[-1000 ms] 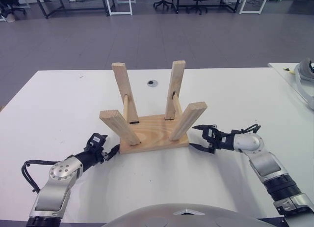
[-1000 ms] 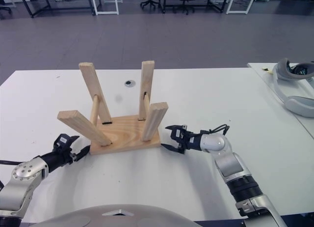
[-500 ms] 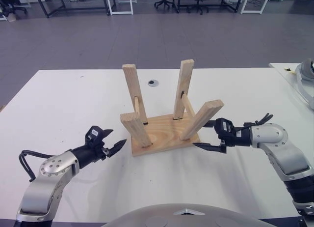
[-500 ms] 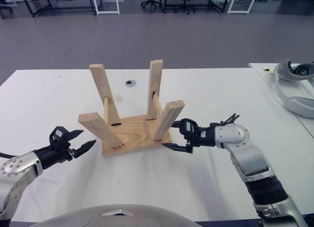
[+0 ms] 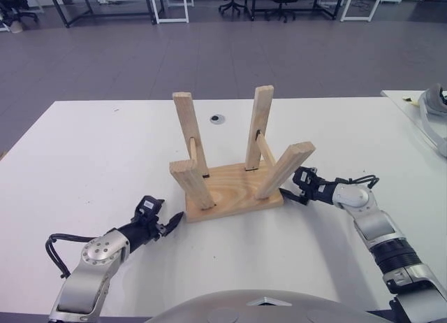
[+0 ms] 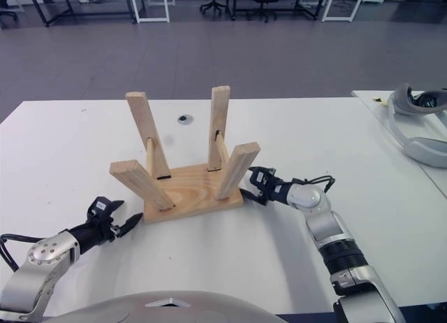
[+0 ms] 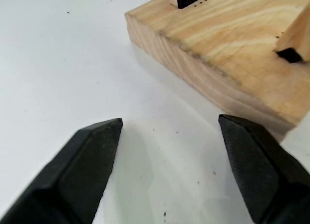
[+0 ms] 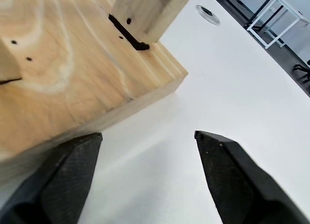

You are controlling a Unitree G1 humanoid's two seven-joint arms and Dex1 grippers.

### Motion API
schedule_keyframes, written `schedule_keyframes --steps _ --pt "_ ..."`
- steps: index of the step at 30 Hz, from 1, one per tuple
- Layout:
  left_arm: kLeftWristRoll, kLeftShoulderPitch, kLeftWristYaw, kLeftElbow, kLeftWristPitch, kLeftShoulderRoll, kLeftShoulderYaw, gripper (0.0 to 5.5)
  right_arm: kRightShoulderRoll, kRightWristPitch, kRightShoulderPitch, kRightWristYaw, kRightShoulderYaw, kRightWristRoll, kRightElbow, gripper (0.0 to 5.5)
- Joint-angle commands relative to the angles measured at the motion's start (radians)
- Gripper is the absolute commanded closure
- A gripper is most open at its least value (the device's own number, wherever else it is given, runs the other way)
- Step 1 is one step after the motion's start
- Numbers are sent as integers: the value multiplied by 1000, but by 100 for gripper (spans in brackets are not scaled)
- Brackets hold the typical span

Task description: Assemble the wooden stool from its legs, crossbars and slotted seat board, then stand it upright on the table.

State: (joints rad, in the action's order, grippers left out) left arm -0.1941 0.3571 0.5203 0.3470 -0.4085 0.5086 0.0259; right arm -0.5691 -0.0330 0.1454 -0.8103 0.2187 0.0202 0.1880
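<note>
The wooden stool stands upside down mid-table, its seat board (image 5: 234, 190) flat on the white table (image 5: 91, 162) and its four legs (image 5: 187, 131) pointing up. Thin crossbars (image 5: 193, 152) join the leg pairs. My left gripper (image 5: 170, 217) is open and low over the table, just off the board's front left corner; the board's edge (image 7: 203, 64) lies ahead of its fingers (image 7: 92, 146). My right gripper (image 5: 293, 184) is open at the board's right edge, beside the front right leg (image 5: 285, 169). In the right wrist view the board's corner (image 8: 97, 88) lies beyond the fingers (image 8: 232, 175).
A round cable hole (image 5: 217, 118) is in the table behind the stool. A grey headset (image 5: 433, 117) lies on the neighbouring table at the far right. Desks and office chairs stand on the floor beyond the table's far edge.
The stool slid right and turned slightly between the first two moments and has barely moved since. Both grippers shifted a little, staying open beside the board's edges.
</note>
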Motion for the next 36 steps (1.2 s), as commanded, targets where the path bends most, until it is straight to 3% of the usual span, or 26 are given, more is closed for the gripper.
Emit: schedule_keyframes --steps 1,7,15,30,36 --pt "15 -19 -2 -26 6 -13 -28 183 -21 31 -49 -66 12 -37 -85 191" --pt "21 -15 8 -29 30 -9 -42 183 -50 58 -50 13 -34 17 -86 191" --pt "29 -14 25 -82 80 45 25 183 -72 106 -164 28 -117 -40 -201 191" --pt "28 -31 25 -71 75 5 -66 183 -43 145 -168 8 -35 -10 -251 191" --pt "-18 -47 25 7 20 -13 -63 183 -34 216 -176 -45 -52 -110 -376 191"
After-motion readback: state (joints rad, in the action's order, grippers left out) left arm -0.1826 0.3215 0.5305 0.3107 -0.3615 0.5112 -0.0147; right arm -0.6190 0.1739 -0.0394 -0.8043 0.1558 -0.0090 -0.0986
